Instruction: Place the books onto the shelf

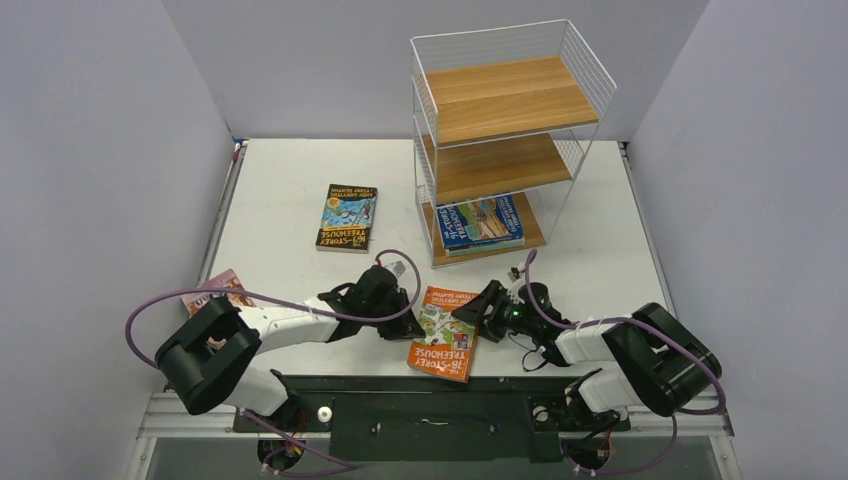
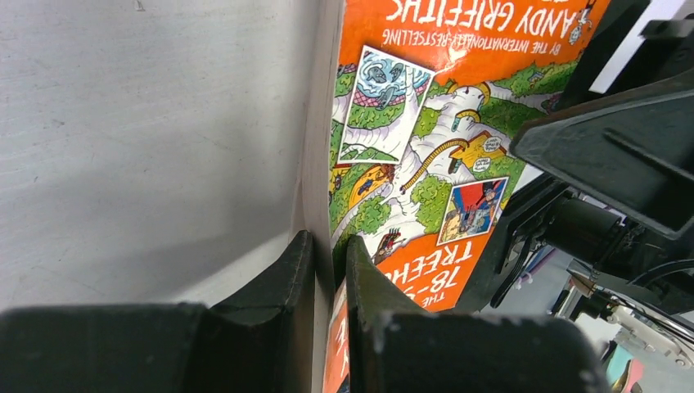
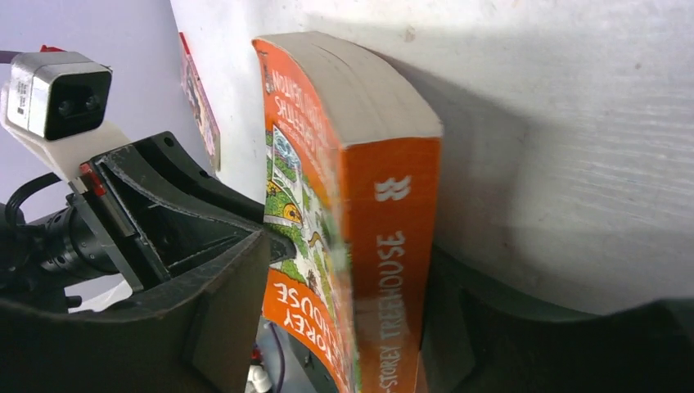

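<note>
The orange book point(image 1: 443, 335) has its left, page-side edge running into the thin slit between the fingers point(image 2: 286, 295) of the left gripper point(image 2: 329, 239). These are pressed almost together and seem to pinch the book's edge there, with the grey page block running between them.

On the opposite side the right gripper point(image 3: 364, 270) straddles the spine end. Its fingers point(image 3: 221, 303) stand spread, one over the cover and one beyond the spine, down by the table. I cannot tell whether they actually press the book.

The book itself is held tilted above the white table point(image 1: 290, 200) close to the near edge, title end toward the arm bases, between the two wrists.

Further out, a dark book point(image 1: 347, 216) lies flat on its own near the middle of the table, just left of the shelf point(image 1: 510, 100). A pink book point(image 1: 215, 290) peeks out by the left edge, partly hidden by the left arm point(image 1: 280, 325).

The shelf stands upright at the far right of the table, and on its bottom board lies a small stack of books point(image 1: 480, 222), a blue cover uppermost.
</note>
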Robot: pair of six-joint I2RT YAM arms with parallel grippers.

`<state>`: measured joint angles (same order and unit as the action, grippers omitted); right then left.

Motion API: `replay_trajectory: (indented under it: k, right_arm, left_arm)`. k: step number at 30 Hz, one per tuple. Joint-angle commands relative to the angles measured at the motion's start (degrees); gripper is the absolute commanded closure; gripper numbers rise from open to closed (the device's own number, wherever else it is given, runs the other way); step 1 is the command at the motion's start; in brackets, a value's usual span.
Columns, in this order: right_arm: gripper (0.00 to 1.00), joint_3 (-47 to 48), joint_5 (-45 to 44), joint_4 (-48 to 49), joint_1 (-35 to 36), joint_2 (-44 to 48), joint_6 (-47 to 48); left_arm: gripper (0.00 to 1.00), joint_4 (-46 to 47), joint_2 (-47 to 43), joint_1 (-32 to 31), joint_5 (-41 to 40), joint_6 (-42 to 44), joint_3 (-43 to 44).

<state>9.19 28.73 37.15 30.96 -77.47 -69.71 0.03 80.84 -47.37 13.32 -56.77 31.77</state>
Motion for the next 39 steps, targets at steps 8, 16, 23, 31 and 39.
replay_trajectory:
  k: [8, 16, 23, 31, 39]
  right_arm:
    - [1.00, -2.5, 0.9, 2.7, 1.7, 2.8, -1.8]
    - [1.00, 5.9, -3.7, -33.5, 1.1, 26.2, 15.6]
    - [1.00, 18.5, 11.7, -55.0, -8.7, 44.5, 28.9]
    - [1.00, 38.5, 19.0, -59.5, -21.6, 42.2, 26.6]
    - [1.00, 45.7, 6.9, -44.3, -25.7, 35.4, 4.5]
  left_arm:
    - [1.00, 6.0, 2.2, -0.5, -0.8, -0.8, 2.1]
    - [0.30, -8.0, -3.9, -0.7, -3.5, 5.3, 6.4]
    - [0.03, -20.1, -17.8, 7.8, -9.4, 9.9, 6.5]
    - [0.04, -22.3, -25.2, 19.6, -8.6, 10.5, 4.8]
    - [0.04, -21.3, -27.3, 20.4, -10.1, 9.9, 3.8]
